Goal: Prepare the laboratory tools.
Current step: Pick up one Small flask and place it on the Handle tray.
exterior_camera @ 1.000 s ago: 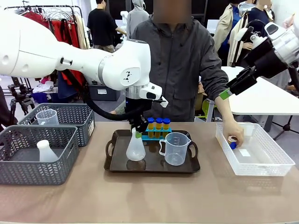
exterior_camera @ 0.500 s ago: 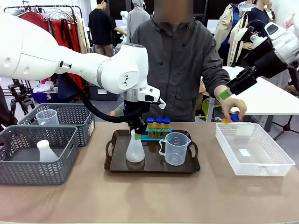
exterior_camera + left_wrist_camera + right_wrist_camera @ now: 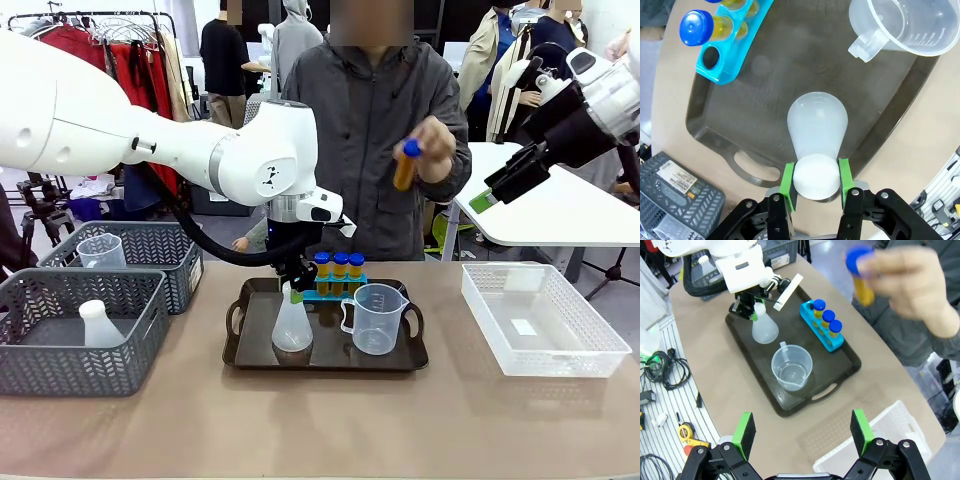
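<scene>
1. Gripping the neck of the conical flask (image 3: 816, 131) between its green fingers (image 3: 787, 184), the left gripper (image 3: 291, 285) holds it upright on the black tray (image 3: 250, 350), apparently to set it there.
2. Beside it stand the measuring jug (image 3: 376, 318) and the blue tube rack (image 3: 823, 332) with three capped tubes and one empty hole.
3. A person's hand (image 3: 434, 150) lifts a fourth tube (image 3: 405, 165) above the desk (image 3: 320, 420), likely bound for that hole.
4. The right gripper (image 3: 802, 430) hangs high, fingers wide, nothing between them.
5. Grey baskets (image 3: 70, 340) and a clear bin (image 3: 545, 320) flank the tray, clear of the work.
</scene>
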Robot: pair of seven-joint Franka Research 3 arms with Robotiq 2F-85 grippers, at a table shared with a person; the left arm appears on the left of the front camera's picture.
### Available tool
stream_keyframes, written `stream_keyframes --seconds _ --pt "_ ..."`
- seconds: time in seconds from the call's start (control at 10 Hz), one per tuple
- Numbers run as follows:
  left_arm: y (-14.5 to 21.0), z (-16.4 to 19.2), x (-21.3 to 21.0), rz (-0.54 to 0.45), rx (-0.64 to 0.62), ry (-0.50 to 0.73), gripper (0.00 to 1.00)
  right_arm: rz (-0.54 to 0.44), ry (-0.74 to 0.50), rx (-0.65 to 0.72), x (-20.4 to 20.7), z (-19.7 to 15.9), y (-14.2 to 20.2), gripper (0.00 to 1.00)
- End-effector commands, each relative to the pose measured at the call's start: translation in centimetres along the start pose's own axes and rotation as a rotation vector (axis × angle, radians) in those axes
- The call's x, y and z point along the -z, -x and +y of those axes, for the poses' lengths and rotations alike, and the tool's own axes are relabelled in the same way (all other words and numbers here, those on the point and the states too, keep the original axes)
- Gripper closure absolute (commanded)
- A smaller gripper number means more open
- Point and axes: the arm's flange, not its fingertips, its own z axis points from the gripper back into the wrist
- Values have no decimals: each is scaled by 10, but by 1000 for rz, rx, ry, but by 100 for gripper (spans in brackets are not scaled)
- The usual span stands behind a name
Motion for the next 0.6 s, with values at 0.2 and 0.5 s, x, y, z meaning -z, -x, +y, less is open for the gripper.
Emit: stream_keyframes --seconds 0.2,0.5 --pt "7 0 5 -6 -20 21 13 -34 -22 -7 1 -1 1 0" --pt "8 0 3 -5 -14 25 0 -34 -22 -7 1 -1 1 0"
